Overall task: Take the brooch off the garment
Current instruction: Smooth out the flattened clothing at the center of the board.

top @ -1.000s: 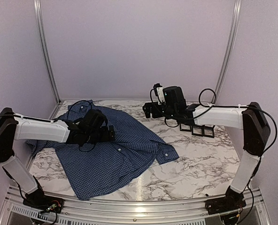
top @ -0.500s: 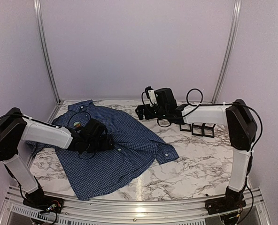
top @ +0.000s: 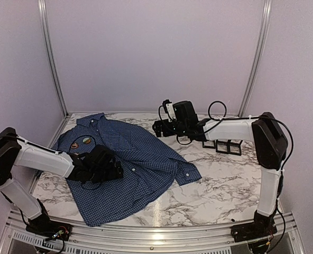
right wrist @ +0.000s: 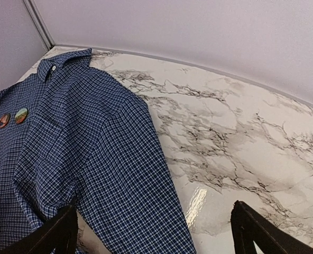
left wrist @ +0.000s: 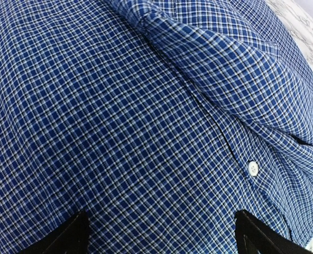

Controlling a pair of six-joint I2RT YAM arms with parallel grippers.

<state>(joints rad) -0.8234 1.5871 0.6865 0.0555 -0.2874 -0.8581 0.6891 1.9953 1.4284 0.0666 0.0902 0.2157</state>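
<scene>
- Brooch (right wrist: 21,115): one of three round badges pinned close together on the chest of the garment (top: 146,159), below the collar (right wrist: 66,57). Which of the three is meant cannot be told.
- Garment position: spread front up over the left half of the marble table (top: 225,180), collar at the far side.
- Left gripper (top: 114,170): low over the mid-front of the shirt, nearer than the badges and to their right. Its wrist view shows both fingers spread wide, with only checked cloth and a white button (left wrist: 252,168) between them. Nothing is held. Contact with the cloth cannot be confirmed.
- Right gripper (top: 159,128): at the far right edge of the shirt, fingers wide apart, nothing held. Its camera sees all three badges, well off to the left.
- Step in hand (judged): approach. No badge is grasped yet.
- Next move (judged): bring one gripper over the badge cluster and narrow its fingers onto the rim of a single badge. Press the cloth down nearby with the other arm so that the fabric does not lift with the pull.
</scene>
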